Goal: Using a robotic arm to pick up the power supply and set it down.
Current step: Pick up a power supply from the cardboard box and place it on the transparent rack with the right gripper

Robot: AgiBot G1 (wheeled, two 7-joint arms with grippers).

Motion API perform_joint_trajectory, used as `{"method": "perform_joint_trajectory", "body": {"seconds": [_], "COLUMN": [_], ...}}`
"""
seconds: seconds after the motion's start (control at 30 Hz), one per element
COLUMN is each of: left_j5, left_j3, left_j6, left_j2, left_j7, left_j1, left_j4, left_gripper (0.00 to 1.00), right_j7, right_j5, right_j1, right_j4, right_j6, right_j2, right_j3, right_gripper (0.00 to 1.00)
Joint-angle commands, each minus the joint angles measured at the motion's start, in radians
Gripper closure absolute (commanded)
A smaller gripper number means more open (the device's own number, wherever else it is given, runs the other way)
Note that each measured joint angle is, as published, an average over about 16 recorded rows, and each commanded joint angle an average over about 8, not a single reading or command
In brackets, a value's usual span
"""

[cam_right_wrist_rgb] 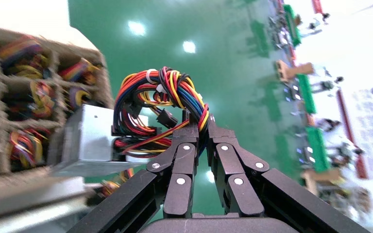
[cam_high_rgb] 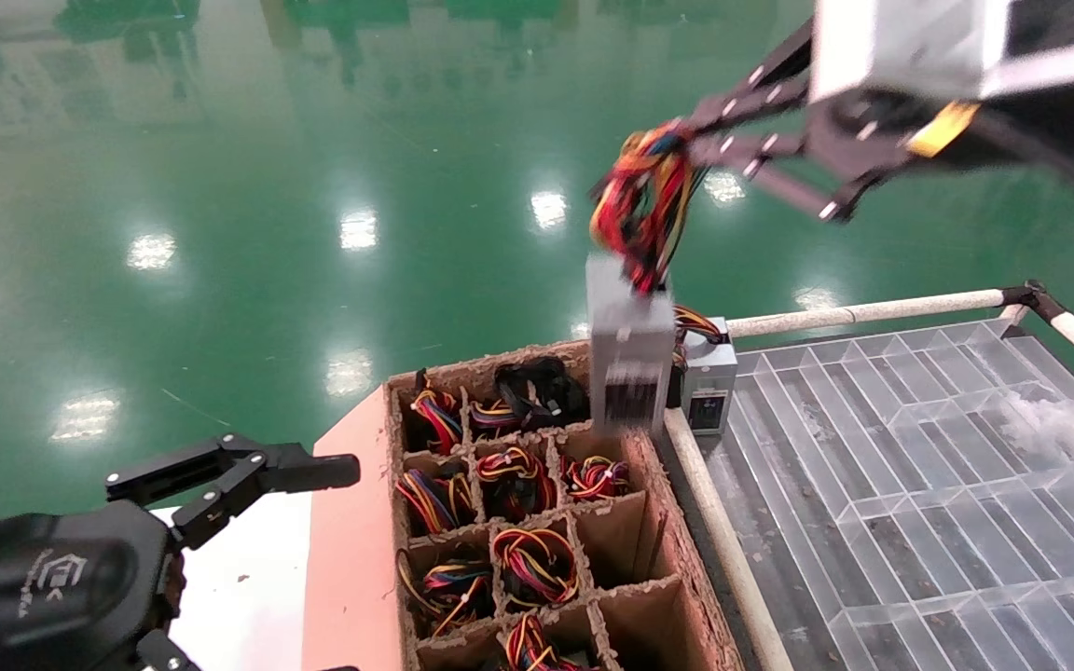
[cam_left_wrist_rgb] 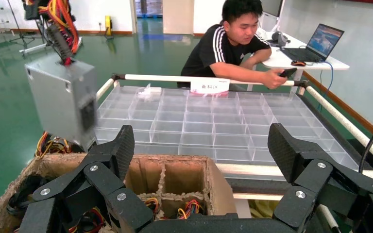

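The power supply (cam_high_rgb: 628,359), a silver-grey metal box, hangs in the air over the far right corner of the cardboard crate (cam_high_rgb: 351,522). It dangles by its red, blue and orange wire bundle (cam_high_rgb: 644,200). The silver-white robotic arm (cam_high_rgb: 910,47) reaches in from the upper right. Its right gripper (cam_high_rgb: 686,140) is shut on that bundle, and the wires are pinched between the fingertips (cam_right_wrist_rgb: 201,127), with the box (cam_right_wrist_rgb: 90,141) below. In the left wrist view the power supply (cam_left_wrist_rgb: 60,99) hangs at the upper left. My left gripper (cam_left_wrist_rgb: 201,145) is open and empty, low at the crate's near left.
The crate's cells hold several coiled wire bundles (cam_high_rgb: 518,466). A second grey box (cam_high_rgb: 709,382) stands just beyond the crate. A clear plastic divider tray (cam_high_rgb: 919,466) with white rails (cam_high_rgb: 873,309) lies to the right. A person (cam_left_wrist_rgb: 233,43) sits behind the tray.
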Motion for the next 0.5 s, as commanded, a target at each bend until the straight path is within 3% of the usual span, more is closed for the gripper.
{"method": "perform_joint_trajectory", "body": {"seconds": [0.03,0.5], "left_j5": [0.000,0.000], "left_j3": [0.000,0.000], "left_j6": [0.000,0.000], "left_j2": [0.000,0.000], "left_j7": [0.000,0.000], "left_j1": [0.000,0.000], "left_j4": [0.000,0.000], "left_gripper": [0.00,0.00], "right_j7": [0.000,-0.132], "right_j5": [-0.006,-0.062], "right_j1": [0.017,0.016], "right_j4": [0.005,-0.114], "right_j6": [0.002,-0.040], "right_j2": [0.013,0.084], "right_j3": [0.007,-0.016], "right_gripper": [1.00,1.00]}}
